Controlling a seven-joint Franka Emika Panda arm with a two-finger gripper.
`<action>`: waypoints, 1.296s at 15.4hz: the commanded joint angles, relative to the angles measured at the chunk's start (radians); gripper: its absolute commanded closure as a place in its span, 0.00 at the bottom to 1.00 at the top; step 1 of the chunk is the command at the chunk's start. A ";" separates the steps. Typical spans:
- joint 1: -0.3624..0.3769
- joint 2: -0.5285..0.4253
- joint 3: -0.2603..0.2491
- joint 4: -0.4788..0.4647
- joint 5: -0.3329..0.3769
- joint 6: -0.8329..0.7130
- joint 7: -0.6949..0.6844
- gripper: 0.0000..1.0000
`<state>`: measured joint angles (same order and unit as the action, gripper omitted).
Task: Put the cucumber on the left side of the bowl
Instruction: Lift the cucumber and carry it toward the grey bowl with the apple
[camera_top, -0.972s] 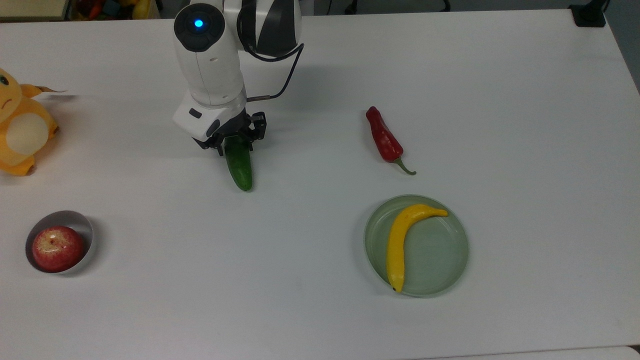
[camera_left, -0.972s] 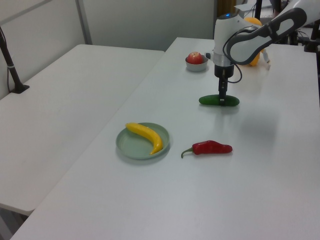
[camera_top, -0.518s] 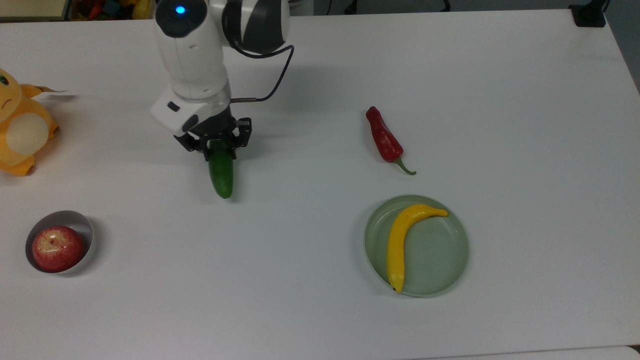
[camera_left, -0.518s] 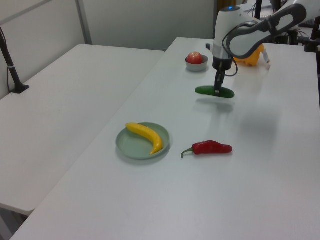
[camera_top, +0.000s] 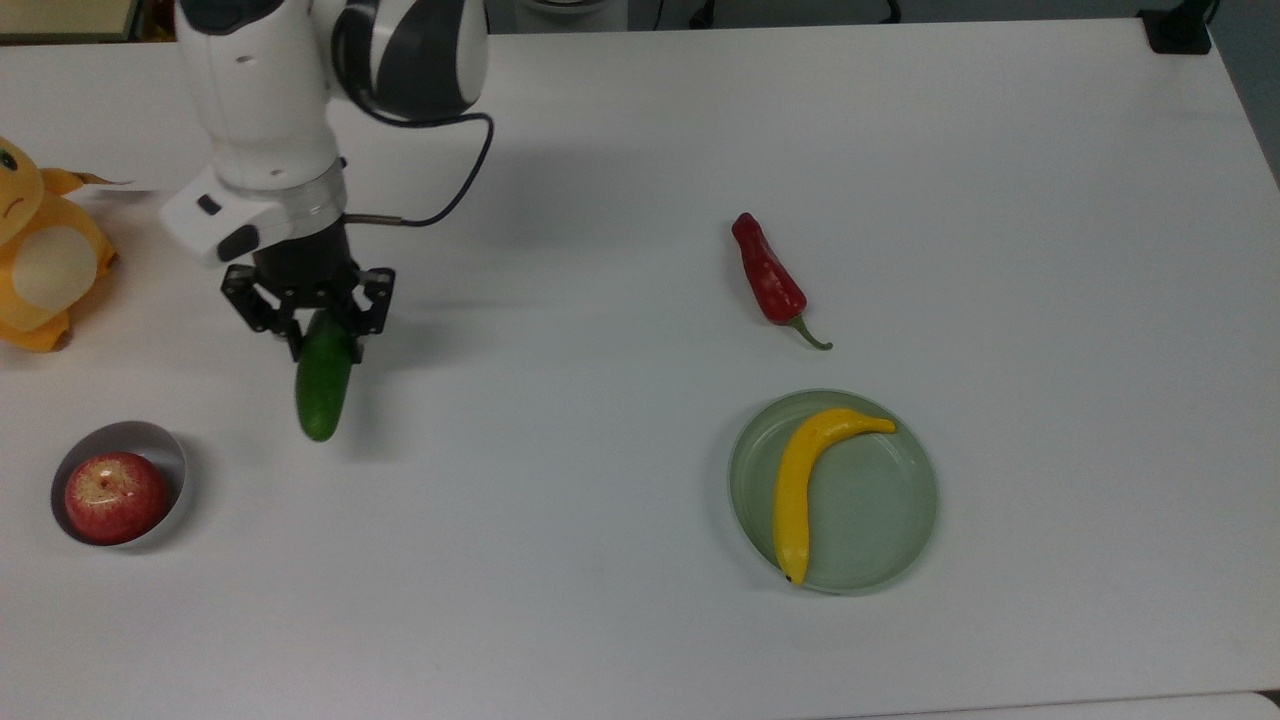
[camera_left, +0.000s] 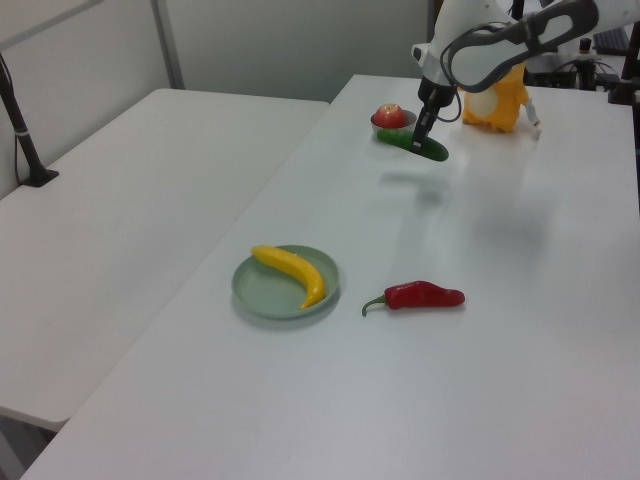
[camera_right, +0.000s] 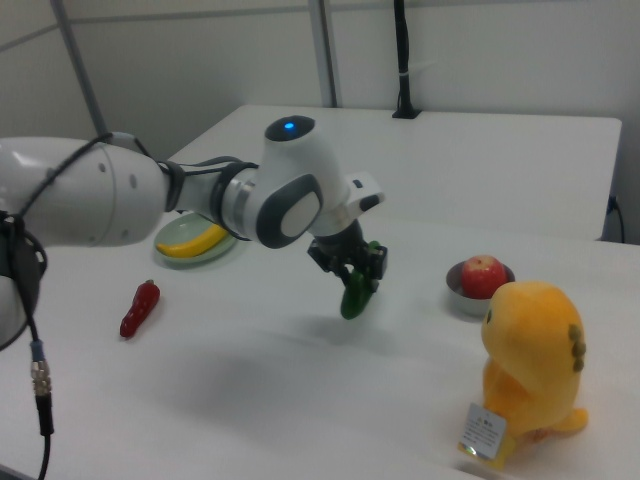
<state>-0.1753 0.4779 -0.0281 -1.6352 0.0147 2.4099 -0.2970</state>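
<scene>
The gripper (camera_top: 322, 335) clamps the cucumber (camera_top: 323, 385) aloft at the top view's left. Bare table (camera_top: 560, 480) separates it from the bowl (camera_top: 172, 462) at lower left

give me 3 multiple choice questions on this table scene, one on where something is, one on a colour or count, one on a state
1. Where is the banana?
A. in the pale green dish
B. in the white bowl
C. on the bare table

2. What colour is the pepper?
A. yellow
B. red
C. purple

3. What is the gripper doing?
A. hanging open over the dish
B. shut on the apple
C. shut on the cucumber, held off the table

Answers
1. A: the banana lies across the pale green dish.
2. B: the pepper is red with a green stem.
3. C: the gripper clamps the cucumber, which hangs above its shadow in the left view, near the bowl holding the apple.
</scene>
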 joint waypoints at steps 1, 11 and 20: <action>-0.015 0.137 -0.009 0.161 0.030 0.032 -0.060 1.00; -0.033 0.240 -0.009 0.216 0.021 0.156 -0.065 1.00; -0.033 0.234 -0.009 0.210 0.021 0.155 -0.057 0.03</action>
<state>-0.2151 0.7045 -0.0303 -1.4376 0.0222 2.5583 -0.3368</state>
